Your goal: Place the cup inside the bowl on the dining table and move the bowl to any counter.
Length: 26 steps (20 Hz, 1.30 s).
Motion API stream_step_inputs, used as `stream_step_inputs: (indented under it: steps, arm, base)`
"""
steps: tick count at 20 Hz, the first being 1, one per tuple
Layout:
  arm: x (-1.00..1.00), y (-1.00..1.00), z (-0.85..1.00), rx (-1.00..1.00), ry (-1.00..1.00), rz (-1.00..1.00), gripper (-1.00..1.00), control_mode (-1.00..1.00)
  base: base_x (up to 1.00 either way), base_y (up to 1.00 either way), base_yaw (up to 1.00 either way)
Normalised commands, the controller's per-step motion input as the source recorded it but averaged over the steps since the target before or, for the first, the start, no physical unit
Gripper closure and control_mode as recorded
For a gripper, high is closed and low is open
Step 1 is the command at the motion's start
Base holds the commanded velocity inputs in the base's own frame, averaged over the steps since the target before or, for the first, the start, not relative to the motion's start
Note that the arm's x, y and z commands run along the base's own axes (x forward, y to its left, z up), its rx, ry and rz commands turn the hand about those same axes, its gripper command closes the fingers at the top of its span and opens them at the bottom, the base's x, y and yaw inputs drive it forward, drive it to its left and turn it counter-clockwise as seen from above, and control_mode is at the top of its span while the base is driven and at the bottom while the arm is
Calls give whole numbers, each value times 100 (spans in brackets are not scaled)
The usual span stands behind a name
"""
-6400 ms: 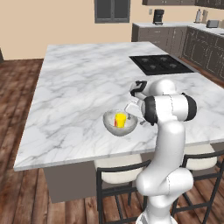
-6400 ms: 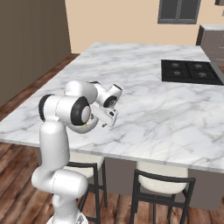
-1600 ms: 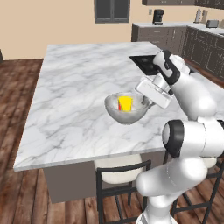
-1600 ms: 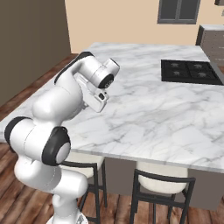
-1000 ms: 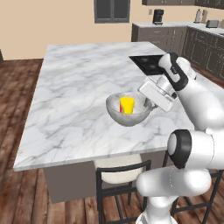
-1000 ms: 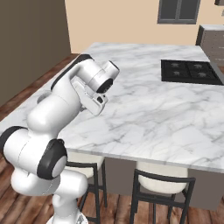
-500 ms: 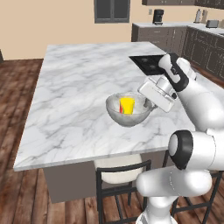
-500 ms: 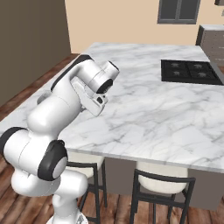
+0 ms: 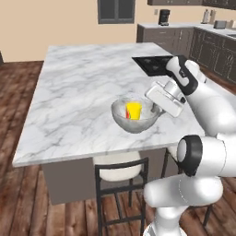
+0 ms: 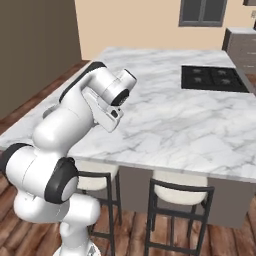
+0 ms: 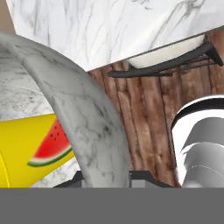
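Arm bent forward, gripper [image 9: 156,109] seemingly clamped, jaws narrowly apart.

Right base view: the arm hides the bowl [image 9: 135,115] and cup [image 9: 133,110]. Hand view: picture edges crop both; the jaws show at the bottom edge.

cup [image 9: 133,110]: bright yellow, with a red and green watermelon slice picture
bowl [image 9: 134,115]: grey and white, speckled like stone
desk [image 9: 83,92]: white marble with grey veins
cooktop [image 9: 152,64]: black
floor [image 9: 18,203]: brown wood planks
stool [image 9: 120,177]: black frame, cream seat
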Motion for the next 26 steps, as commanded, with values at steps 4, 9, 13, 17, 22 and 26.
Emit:
stream_step_inputs:
  steps: [4, 9, 13, 17, 22, 26]
  arm:
    - [0, 0, 0, 0, 0, 0, 100, 100]
    - [0, 0, 0, 0, 0, 0, 100, 100]
    - [0, 0, 0, 0, 0, 0, 100, 100]
    - [0, 0, 0, 0, 0, 0, 100, 100]
    - [0, 0, 0, 0, 0, 0, 100, 100]
    - [0, 0, 0, 0, 0, 0, 100, 100]
  base:
    - [-61, -42, 0]
    - [-25, -52, -3]
    - [10, -86, 0]
    - [30, -100, 0]
    - [16, -83, 0]
    - [9, -70, 0]
